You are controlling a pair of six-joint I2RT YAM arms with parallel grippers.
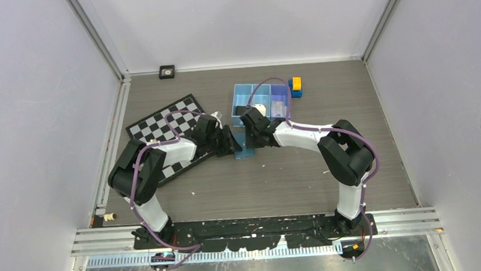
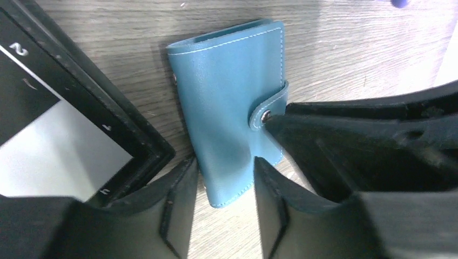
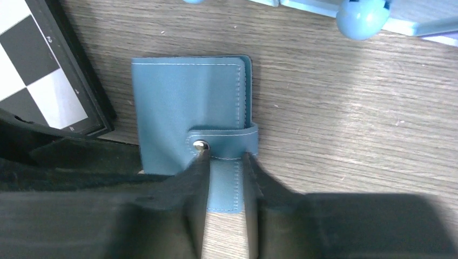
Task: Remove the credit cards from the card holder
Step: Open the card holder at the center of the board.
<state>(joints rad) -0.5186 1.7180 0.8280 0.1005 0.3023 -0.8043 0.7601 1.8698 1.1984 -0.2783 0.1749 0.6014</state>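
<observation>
The card holder [image 2: 224,102] is a blue folding wallet lying flat and snapped closed on the wooden table, next to the chessboard corner. In the top view only a blue sliver of the card holder [image 1: 244,150] shows under the two meeting grippers. My left gripper [image 2: 224,181] is open, with the holder's near corner between its fingertips. My right gripper [image 3: 224,162] has its jaws a narrow gap apart over the holder [image 3: 186,102]. Its fingertips [image 3: 201,162] touch the strap beside the round snap [image 3: 201,144]. The credit cards are hidden.
The chessboard [image 1: 163,124] lies to the left, its black frame corner [image 2: 146,145] nearly touching the holder. A blue three-compartment tray [image 1: 241,98] stands just behind the grippers, with a yellow-and-blue block [image 1: 296,86] to its right. A small black square object [image 1: 167,71] sits at the back wall.
</observation>
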